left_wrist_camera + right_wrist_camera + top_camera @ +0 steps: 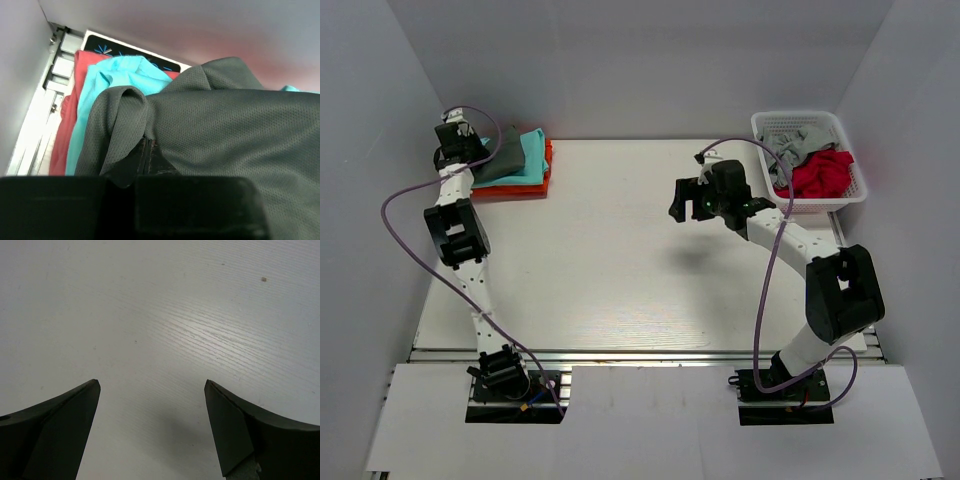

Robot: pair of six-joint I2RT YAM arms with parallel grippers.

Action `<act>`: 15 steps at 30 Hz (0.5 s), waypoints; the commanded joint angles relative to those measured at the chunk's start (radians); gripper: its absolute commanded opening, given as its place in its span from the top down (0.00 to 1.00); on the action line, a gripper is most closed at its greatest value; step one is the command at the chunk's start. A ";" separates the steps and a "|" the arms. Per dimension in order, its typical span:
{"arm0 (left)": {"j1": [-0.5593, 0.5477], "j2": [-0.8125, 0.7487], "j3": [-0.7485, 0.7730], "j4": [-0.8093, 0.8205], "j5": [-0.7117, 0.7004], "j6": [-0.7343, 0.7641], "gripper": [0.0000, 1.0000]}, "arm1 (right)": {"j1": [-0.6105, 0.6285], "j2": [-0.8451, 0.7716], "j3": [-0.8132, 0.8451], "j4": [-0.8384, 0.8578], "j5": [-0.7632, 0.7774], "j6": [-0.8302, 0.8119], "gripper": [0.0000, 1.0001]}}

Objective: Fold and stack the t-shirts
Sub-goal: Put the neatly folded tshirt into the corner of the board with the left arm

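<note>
White table [620, 250] — shirt stack [523, 160] far-left, basket [798, 117] far-right.

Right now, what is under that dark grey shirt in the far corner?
A teal t-shirt lies under the dark grey t-shirt, with an orange t-shirt beneath. Anything else below is covered.

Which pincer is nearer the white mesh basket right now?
Right. The right pincer hovers open over the table, just left of the basket; the left pincer is across the table at the far-left corner, shut on the dark grey t-shirt.

Charcoal t-shirt [225, 130] — fine mesh weave; teal t-shirt [112, 75]; orange t-shirt [65, 115]; white table [620, 250].
</note>
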 commanded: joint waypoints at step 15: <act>-0.019 -0.470 -0.158 -0.015 0.026 0.059 0.01 | 0.003 -0.178 -0.067 0.088 -0.051 0.020 0.09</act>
